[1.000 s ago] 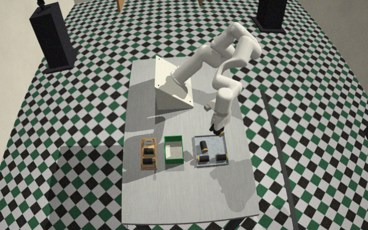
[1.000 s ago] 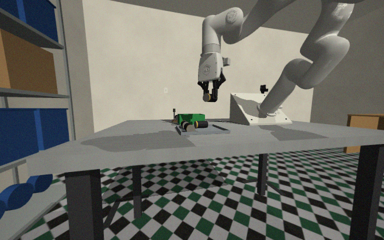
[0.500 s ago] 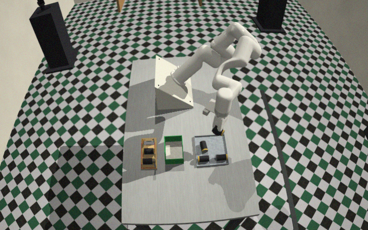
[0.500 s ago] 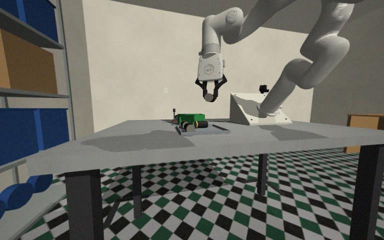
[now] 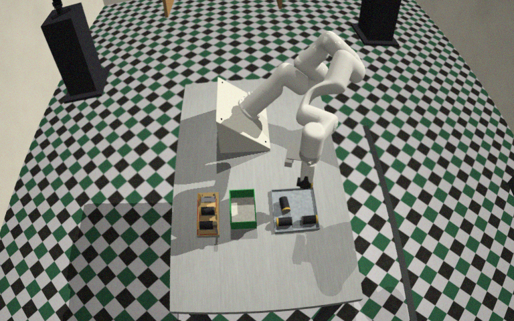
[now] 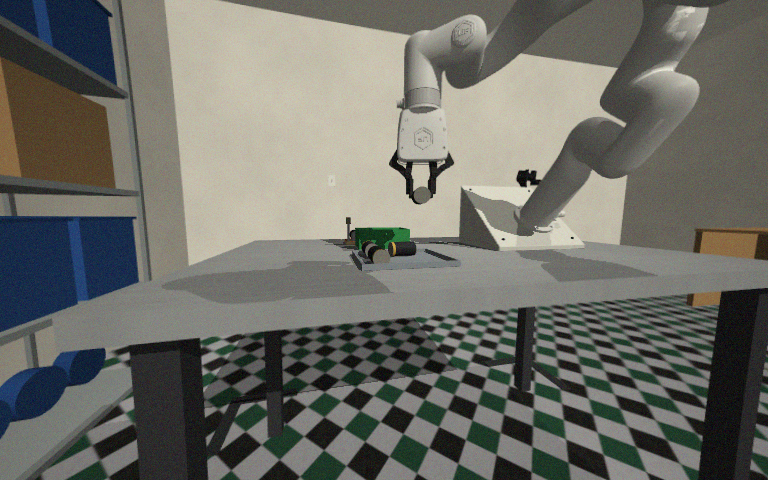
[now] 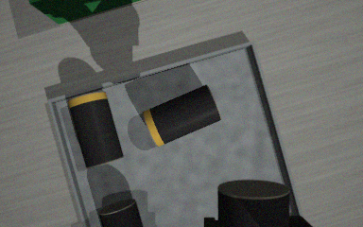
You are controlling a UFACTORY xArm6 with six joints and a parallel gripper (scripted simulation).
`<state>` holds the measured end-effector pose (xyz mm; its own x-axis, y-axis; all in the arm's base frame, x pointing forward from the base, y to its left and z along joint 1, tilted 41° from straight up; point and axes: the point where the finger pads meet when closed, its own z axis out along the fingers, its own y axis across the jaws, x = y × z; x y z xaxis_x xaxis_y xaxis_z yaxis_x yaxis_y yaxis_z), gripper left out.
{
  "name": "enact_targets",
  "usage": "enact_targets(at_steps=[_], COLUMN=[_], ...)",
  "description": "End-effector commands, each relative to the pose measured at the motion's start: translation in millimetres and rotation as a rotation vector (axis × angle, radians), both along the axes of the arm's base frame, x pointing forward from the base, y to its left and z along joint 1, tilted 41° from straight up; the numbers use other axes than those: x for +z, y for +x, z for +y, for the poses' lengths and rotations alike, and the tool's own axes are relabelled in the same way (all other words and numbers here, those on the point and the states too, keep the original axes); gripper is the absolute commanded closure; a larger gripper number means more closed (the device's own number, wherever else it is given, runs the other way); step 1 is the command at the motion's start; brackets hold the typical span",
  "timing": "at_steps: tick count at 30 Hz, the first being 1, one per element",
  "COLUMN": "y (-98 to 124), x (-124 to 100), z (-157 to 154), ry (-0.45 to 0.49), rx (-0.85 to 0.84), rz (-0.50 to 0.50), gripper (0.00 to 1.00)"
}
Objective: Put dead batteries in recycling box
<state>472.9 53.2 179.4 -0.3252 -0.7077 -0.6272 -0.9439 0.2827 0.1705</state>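
Observation:
My gripper (image 5: 304,184) hangs high above the far edge of the grey tray (image 5: 294,210) and is shut on a black battery (image 6: 420,195), held lying level. The held battery's end shows at the bottom right of the wrist view (image 7: 252,200). Three black batteries with yellow bands lie in the tray: one near the middle (image 5: 284,204) and two along the near edge (image 5: 283,221) (image 5: 309,219). The green recycling box (image 5: 242,208) stands upright left of the tray and looks empty. The wooden holder (image 5: 207,216) left of the box carries two batteries; its far slot is empty.
A white wedge-shaped mount (image 5: 238,121) with the arm's base stands at the back of the table. In the low side view the box (image 6: 382,233) and tray (image 6: 404,259) sit well below the gripper (image 6: 421,192). Black speakers stand on the floor beyond.

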Motion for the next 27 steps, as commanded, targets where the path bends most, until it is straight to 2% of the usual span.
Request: enact_targets(at_steps=[1, 7, 27], y=[1.0, 1.0, 1.0], x=[1.3, 1.3, 1.3], z=[-0.9, -0.9, -0.9], ry=[-0.002, -0.006, -0.009], rx=[0.106, 0.162, 0.194], rz=[-0.1, -0.148, -0.176], gripper=[0.72, 0.72, 0.72])
